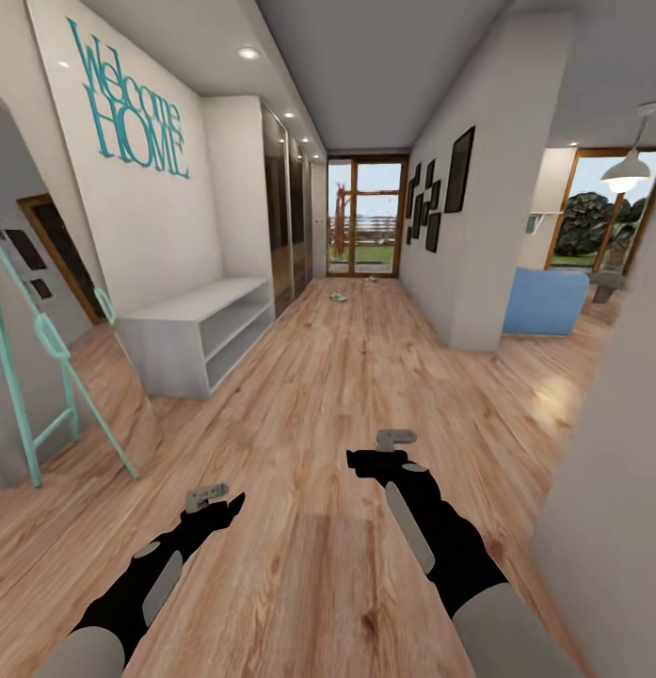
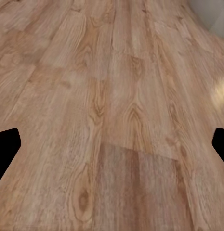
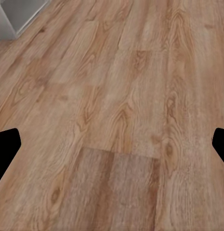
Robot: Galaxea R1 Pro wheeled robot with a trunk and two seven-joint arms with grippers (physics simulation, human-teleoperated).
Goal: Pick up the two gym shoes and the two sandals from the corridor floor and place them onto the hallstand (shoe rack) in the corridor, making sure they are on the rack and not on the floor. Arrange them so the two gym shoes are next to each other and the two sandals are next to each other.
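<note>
both arms reach forward low over the corridor floor [image 1: 309, 395], elbows bent; left gripper [image 1: 219, 506] sits lower left of the frame, right gripper [image 1: 370, 461] a bit higher, right of centre; in both wrist views the black fingertips [image 2: 6, 144] sit way out at the edges, so both are spread wide and holding nothing; lots of open plank ahead, walled in by the white bench [image 1: 200, 334] mid left under the teal lettering [image 1: 135, 104] and a white wall corner [image 1: 473, 273] on the right; a small pale thing, maybe a gym shoe [image 1: 338, 298], lies far up the hall near the glass door [image 1: 365, 217], well apart from either gripper; too small to be sure
</note>
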